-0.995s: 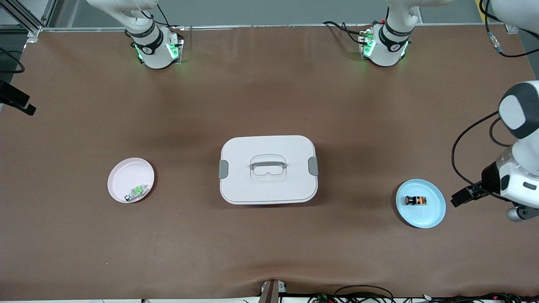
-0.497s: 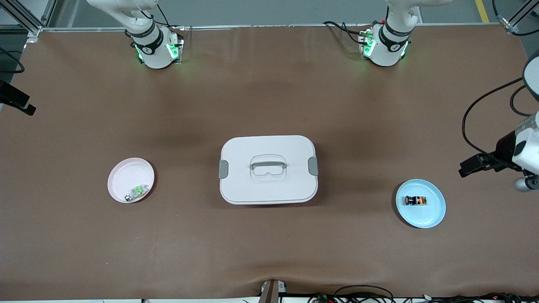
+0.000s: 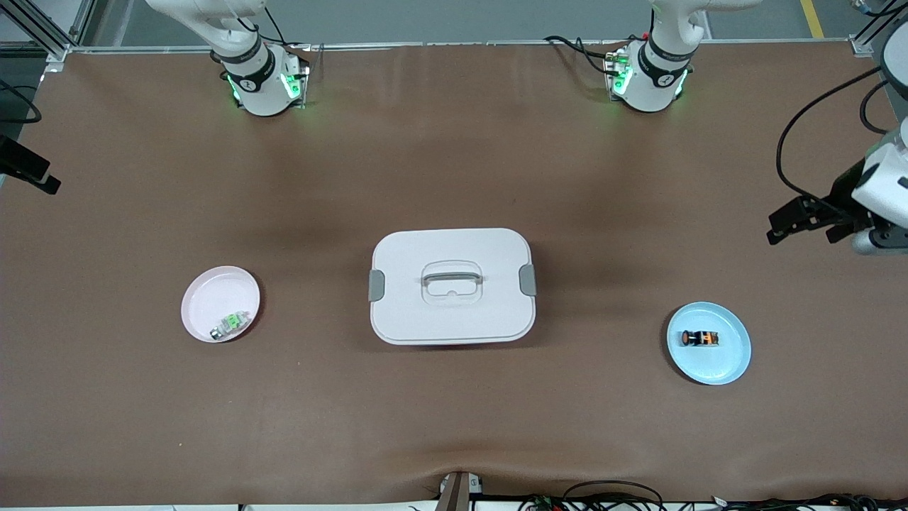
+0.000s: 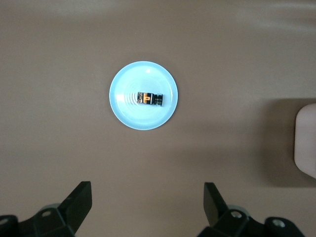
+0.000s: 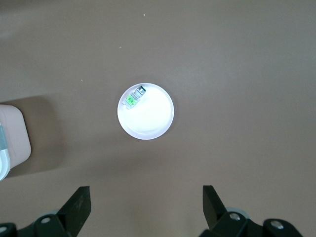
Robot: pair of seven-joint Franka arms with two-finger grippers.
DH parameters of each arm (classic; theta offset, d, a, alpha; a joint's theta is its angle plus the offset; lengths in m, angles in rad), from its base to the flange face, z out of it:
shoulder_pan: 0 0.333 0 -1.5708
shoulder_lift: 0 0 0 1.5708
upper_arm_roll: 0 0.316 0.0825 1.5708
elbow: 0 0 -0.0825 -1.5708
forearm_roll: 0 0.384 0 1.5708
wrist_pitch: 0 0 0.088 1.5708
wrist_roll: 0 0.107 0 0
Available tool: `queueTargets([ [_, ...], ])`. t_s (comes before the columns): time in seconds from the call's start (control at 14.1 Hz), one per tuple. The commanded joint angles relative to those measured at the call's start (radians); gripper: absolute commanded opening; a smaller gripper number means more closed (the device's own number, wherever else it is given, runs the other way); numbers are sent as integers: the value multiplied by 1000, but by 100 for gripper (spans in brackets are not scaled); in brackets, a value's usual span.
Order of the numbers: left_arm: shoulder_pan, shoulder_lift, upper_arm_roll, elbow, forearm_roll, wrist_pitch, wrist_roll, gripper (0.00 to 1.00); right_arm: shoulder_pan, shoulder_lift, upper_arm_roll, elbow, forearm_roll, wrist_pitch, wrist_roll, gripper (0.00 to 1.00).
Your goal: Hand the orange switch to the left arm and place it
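Observation:
The orange switch, a stubby black cylinder with an orange band, lies on its side on the pale blue plate toward the left arm's end of the table. The white lidded box sits mid-table between the two plates. My left gripper hangs high over bare table at that end, open and empty, well apart from the blue plate. My right gripper shows at the left edge of the front view; its wrist view shows it open and empty, high above the table.
A pink plate holding a green-and-silver part lies toward the right arm's end. A corner of the box shows in the left wrist view and the right wrist view. Brown mat stretches between the bases and the box.
The left arm's hand has swung away from beside the blue plate toward the robots' bases. The switch, plates and box have not moved.

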Motion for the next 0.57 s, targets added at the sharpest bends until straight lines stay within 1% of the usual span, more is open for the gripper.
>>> queueTargets([
  [0.0,10,-77,-31,-71,18,12,18,100,-22,-14,14,-2,16,-29,10,100],
  [0.14,87,-80,-135,-65,19,15,18,100,-21,-14,15,-2,16,-41,20,100],
  [0.21,107,-88,-165,-65,22,14,19,100,-21,-14,17,-2,16,-41,20,100],
  [0.36,109,-123,-170,-73,25,14,18,100,-21,-14,17,-2,16,-40,20,100],
  [0.5,107,-163,-170,-109,25,14,18,100,-21,-14,17,-2,16,-38,20,100],
])
